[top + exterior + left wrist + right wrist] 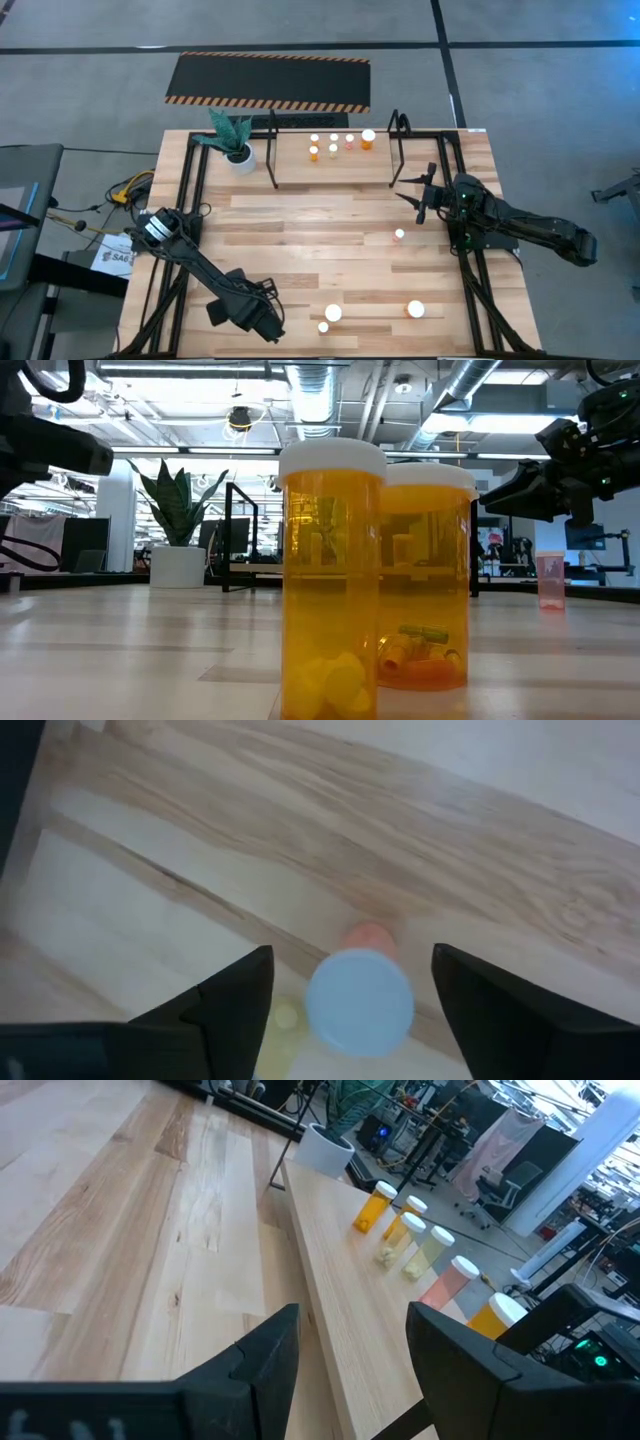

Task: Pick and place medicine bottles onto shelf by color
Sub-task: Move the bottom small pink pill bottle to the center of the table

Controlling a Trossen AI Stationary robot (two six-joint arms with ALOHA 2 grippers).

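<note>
My left gripper (pixel 266 324) hangs over the table's near left part, pointing steeply down and open. In its wrist view a small white-capped bottle (pixel 360 1002) with a pinkish-orange body stands upright on the wood between the two fingers, with a gap on either side. Three bottles (pixel 333 313) (pixel 323 327) (pixel 415 309) stand near the front edge, and a pink one (pixel 399 236) at mid-table. Several bottles (pixel 334 143) (pixel 412 1240) stand in a group between the uprights of the black shelf frame (pixel 274 152). My right gripper (pixel 424 196) waits at the right, open and holding nothing (pixel 350 1350).
A potted plant in a white pot (pixel 238 150) stands at the shelf's left end. Black frame rails (pixel 190 190) (pixel 470 270) run along the table's left and right sides. A hazard-striped mat (pixel 268 80) lies on the floor beyond the table. Bare wood stretches across the middle.
</note>
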